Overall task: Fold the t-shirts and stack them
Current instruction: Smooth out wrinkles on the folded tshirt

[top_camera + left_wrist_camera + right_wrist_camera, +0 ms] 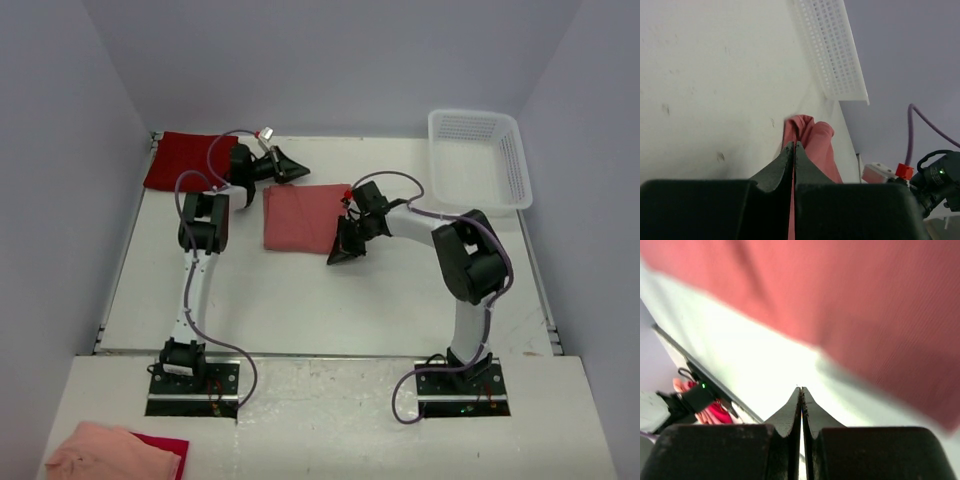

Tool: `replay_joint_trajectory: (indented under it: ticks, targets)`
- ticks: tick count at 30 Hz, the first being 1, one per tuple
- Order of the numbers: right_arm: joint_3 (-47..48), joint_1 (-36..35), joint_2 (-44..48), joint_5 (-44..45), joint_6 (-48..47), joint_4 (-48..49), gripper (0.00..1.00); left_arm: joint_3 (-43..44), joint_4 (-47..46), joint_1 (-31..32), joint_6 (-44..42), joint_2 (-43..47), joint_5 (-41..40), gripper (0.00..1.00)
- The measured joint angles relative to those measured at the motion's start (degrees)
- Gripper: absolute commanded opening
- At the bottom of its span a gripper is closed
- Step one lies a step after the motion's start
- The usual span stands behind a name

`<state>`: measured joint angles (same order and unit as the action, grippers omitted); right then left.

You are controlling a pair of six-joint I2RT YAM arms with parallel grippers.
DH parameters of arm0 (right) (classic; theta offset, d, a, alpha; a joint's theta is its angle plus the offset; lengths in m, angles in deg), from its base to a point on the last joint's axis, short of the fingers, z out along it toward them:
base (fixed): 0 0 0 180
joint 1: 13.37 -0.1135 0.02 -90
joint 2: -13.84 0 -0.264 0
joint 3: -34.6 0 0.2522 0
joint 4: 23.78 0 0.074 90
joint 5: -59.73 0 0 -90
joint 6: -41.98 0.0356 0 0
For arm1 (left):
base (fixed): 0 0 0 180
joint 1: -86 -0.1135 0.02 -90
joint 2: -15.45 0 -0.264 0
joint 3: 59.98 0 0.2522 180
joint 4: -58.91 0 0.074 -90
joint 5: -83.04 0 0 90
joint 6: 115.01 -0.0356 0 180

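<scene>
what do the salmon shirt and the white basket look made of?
Salmon shirt: soft matte knit cloth, possibly cotton. Fine ribbing seems to show in the right wrist view, and it bunches into folds in the left wrist view. Basket: white moulded plastic by its look, with rigid grid mesh walls and a solid rim.
</scene>
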<state>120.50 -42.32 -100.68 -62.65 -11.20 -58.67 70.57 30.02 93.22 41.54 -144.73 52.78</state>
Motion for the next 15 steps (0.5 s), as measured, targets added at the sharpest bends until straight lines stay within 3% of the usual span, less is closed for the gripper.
replay_joint_trajectory:
  ticks: [4,8,15]
  targets:
    - [-2.8,-1.6,9.4,1.5,-1.6,-0.8,0.0,-12.7,1.2,0.3,-1.6,9.5,0.3,0.0]
    - [-0.9,-1.9,15.8,3.5,-3.9,-2.4,0.0,-19.7,5.7,0.6,-6.1,21.0,-0.4,0.0]
    - [22.5,0.8,3.2,5.7,-7.4,-11.3,0.0,-35.3,8.7,2.1,-12.4,40.6,-4.0,0.0]
